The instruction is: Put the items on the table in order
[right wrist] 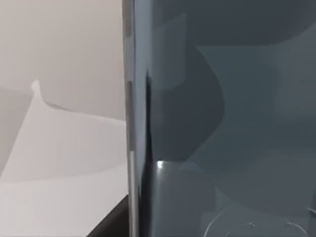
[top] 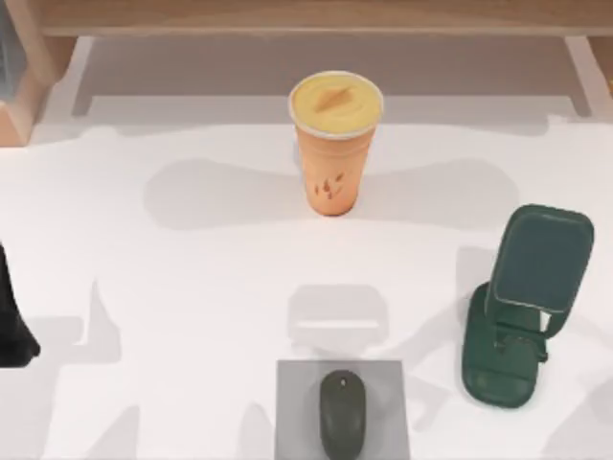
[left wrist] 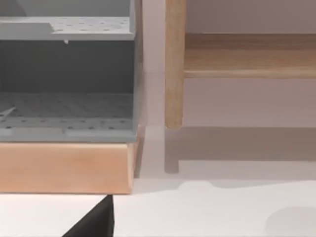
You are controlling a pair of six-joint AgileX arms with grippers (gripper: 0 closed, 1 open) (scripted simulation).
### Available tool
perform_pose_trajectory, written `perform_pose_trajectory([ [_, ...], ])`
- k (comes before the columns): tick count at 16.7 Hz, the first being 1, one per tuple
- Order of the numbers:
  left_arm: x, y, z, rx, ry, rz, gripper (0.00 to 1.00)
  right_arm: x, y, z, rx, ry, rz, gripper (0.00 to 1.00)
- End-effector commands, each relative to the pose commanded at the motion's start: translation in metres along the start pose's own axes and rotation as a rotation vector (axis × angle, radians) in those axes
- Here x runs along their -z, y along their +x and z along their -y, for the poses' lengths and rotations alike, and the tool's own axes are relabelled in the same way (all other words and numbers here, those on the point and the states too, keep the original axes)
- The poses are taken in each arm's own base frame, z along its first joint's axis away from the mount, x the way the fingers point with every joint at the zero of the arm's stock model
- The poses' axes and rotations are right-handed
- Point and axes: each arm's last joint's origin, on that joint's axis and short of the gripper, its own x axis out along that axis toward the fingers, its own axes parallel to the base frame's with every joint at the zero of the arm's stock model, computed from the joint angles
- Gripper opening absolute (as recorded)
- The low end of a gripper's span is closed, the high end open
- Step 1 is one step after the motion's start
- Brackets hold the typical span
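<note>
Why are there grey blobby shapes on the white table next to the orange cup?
Top view: those are soft shadows on the plain white tabletop, spreading left and right of the orange drink cup with yellow lid. Left wrist view: another shadow lies under the light wooden shelf. Right wrist view: the tall blue-grey slab phone looms close, with faint reflections.

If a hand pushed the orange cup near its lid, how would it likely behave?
The orange cup stands upright on the table, tall and tapering to a narrower base than its yellow lid, so a high push would probably tip it rather than slide it. Its round body would likely roll once down. The smooth tapered wall may slip upward in a grip.
</note>
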Motion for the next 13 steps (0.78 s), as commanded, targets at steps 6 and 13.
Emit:
perform_pose_trajectory([
  [6,0.000,0.000,0.000,0.000,0.000,0.000,1.00,-0.045,-0.091,-0.077,0.382,0.064,0.147,0.00],
  [13,0.000,0.000,0.000,0.000,0.000,0.000,1.00,-0.020,-0.170,-0.237,0.586,0.373,0.686,0.00],
])
